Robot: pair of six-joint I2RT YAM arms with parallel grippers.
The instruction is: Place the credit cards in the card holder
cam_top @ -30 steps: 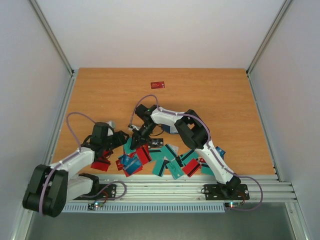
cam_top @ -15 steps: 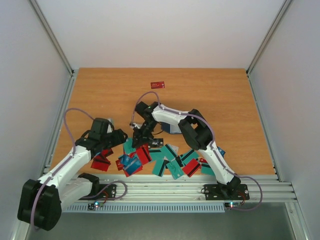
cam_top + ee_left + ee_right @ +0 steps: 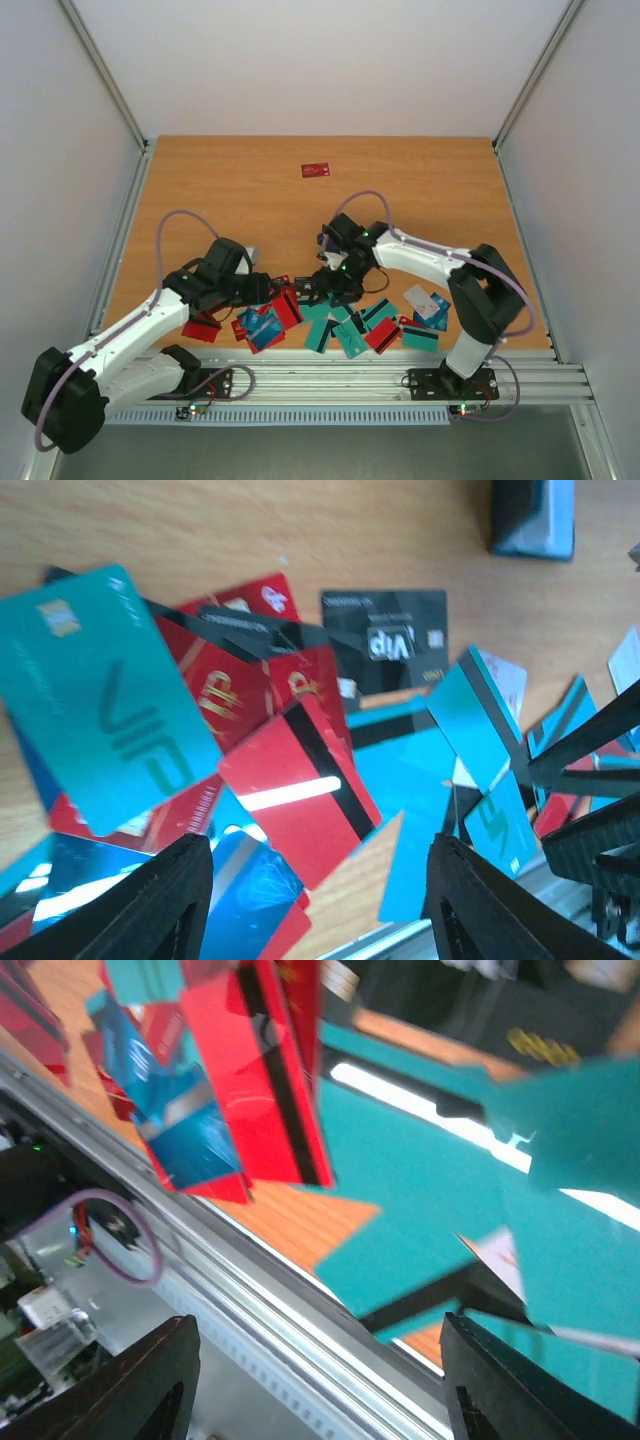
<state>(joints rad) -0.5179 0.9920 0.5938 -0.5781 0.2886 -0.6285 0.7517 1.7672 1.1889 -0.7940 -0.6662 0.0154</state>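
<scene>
Right arm has swung its elbow way out to the right since a second ago, and the right tool (image 3: 318, 285) now hangs over the pile's far edge. Meanwhile the left tool (image 3: 268, 291) slid in closer and sits over the pile's left end, pretty much nose to nose with the other one.

Both tools are spread wide and holding nothing. On the left wrist view its fingers (image 3: 150, 900) straddle the cards (image 3: 345, 320) with nothing pinched between them. Same deal on the right wrist view.

The pile is a messy overlapping heap at the near edge of the surface (image 3: 420, 190), in teal, red and blue. A black VIP card (image 3: 385, 640) is on its far side, a teal VIP card (image 3: 105, 700) lies on top of red ones at its left end, and a red striped card (image 3: 295, 790) is around the middle. One lone red card (image 3: 316, 169) lies well beyond the pile.

The holder (image 3: 533, 518) is on bare wood just beyond the pile, past the black card and not touching it. In the top view the right arm hides it. Can't tell if it's folded or open.
</scene>
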